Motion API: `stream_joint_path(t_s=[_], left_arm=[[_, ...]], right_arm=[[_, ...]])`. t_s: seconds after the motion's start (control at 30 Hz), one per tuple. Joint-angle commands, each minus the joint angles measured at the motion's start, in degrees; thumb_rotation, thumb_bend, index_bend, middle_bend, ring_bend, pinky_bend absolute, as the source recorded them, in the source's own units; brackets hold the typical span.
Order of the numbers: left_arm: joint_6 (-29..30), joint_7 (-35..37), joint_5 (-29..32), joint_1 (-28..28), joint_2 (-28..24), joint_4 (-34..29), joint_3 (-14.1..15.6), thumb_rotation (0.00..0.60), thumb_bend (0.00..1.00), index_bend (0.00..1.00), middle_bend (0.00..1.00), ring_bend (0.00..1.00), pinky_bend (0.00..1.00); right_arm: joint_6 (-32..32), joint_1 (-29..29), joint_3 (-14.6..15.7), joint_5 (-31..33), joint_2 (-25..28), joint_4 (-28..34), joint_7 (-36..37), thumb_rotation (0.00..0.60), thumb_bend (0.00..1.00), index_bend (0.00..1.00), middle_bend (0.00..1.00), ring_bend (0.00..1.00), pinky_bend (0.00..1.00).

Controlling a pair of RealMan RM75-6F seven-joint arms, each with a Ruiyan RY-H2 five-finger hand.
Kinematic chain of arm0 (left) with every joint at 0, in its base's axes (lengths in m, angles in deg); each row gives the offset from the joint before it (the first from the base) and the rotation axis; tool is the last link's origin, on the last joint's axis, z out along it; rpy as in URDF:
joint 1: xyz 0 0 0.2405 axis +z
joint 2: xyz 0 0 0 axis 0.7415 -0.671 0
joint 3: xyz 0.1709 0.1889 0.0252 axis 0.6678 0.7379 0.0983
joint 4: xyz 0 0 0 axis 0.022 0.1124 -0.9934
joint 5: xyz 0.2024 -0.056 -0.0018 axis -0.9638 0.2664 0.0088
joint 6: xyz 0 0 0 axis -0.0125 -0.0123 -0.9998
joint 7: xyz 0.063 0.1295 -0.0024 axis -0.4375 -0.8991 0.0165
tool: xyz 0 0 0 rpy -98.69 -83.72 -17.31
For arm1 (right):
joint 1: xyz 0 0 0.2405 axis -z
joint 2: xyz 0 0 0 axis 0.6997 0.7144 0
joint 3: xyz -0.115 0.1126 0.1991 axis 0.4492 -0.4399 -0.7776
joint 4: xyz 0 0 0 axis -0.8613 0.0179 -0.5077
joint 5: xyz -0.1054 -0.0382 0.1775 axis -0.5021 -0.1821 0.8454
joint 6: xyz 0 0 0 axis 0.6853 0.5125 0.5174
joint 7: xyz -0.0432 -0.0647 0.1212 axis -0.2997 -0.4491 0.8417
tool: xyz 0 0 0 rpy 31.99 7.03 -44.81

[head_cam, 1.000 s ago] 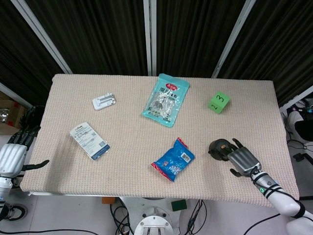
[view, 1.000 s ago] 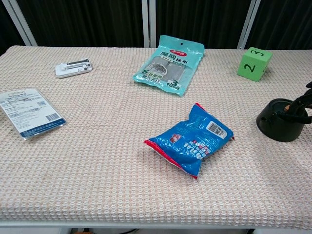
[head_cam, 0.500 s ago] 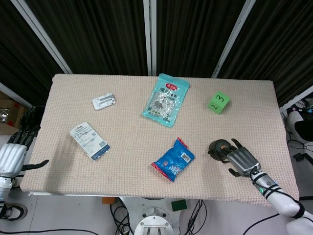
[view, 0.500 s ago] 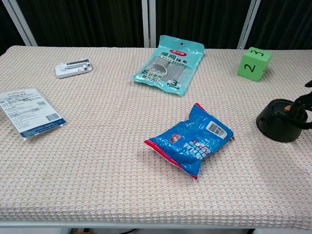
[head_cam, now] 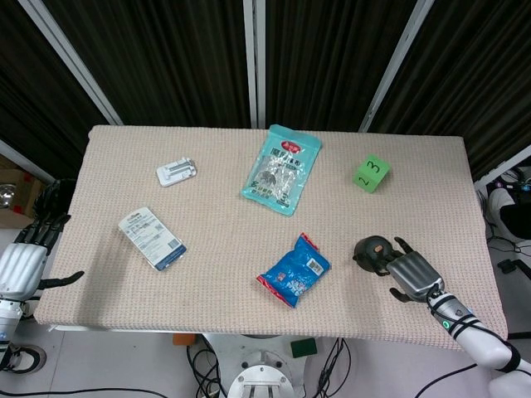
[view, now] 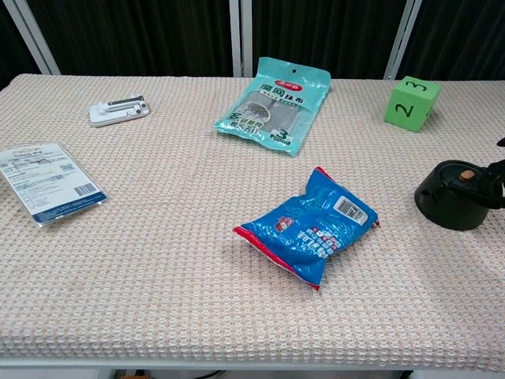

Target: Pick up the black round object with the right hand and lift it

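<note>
The black round object (head_cam: 371,251) sits on the table near the front right, a small orange dot on its top (view: 458,193). My right hand (head_cam: 412,274) lies just to its right and a little nearer the front edge. Its dark fingers are spread and reach the object's right rim without closing around it. In the chest view only the fingertips (view: 497,172) show, at the right border against the object's side. My left hand (head_cam: 23,264) hangs off the table's left edge, fingers apart and empty.
A blue snack bag (head_cam: 294,269) lies left of the black object. Further back are a teal packet (head_cam: 282,169) and a green numbered cube (head_cam: 371,173). A white clip (head_cam: 176,172) and a flat labelled pack (head_cam: 151,238) lie on the left half of the beige cloth (head_cam: 224,224).
My right hand's fingers have drawn back to the right, off the top of the black object to its right rim. The object stays on the table. The left hand is still.
</note>
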Motion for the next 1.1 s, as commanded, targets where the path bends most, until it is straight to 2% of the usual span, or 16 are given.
stream_joint_path(t_s=[0.03, 0.23, 0.43, 1.1], left_arm=[[0.0, 0.1, 0.1, 0.0, 0.0, 0.1, 0.0, 0.461, 0.01, 0.08, 0.08, 0.01, 0.19], [-0.3, 0.3, 0.2, -0.1, -0.1, 0.1, 0.0, 0.458, 0.01, 0.08, 0.07, 0.01, 0.19], [-0.1, 0.3, 0.2, 0.0, -0.1, 0.1, 0.0, 0.456, 0.01, 0.08, 0.07, 0.01, 0.19], [-0.7, 0.0, 0.6, 0.0, -0.1, -0.1, 0.0, 0.475, 0.02, 0.09, 0.07, 0.01, 0.19]], right_arm=[[-0.7, -0.3, 0.0, 0.4, -0.5, -0.4, 0.5, 0.6, 0.3, 0.35, 0.33, 0.29, 0.0], [-1.9, -0.9, 0.0, 1.0, -0.4, -0.2, 1.5, 0.6, 0.32, 0.37, 0.35, 0.37, 0.0], [-1.6, -0.7, 0.6, 0.8, -0.2, 0.2, 0.1, 0.6, 0.32, 0.39, 0.37, 0.4, 0.0], [-2.9, -0.7, 1.7, 1.7, -1.8, -1.7, -1.0, 0.6, 0.32, 0.43, 0.39, 0.4, 0.0]])
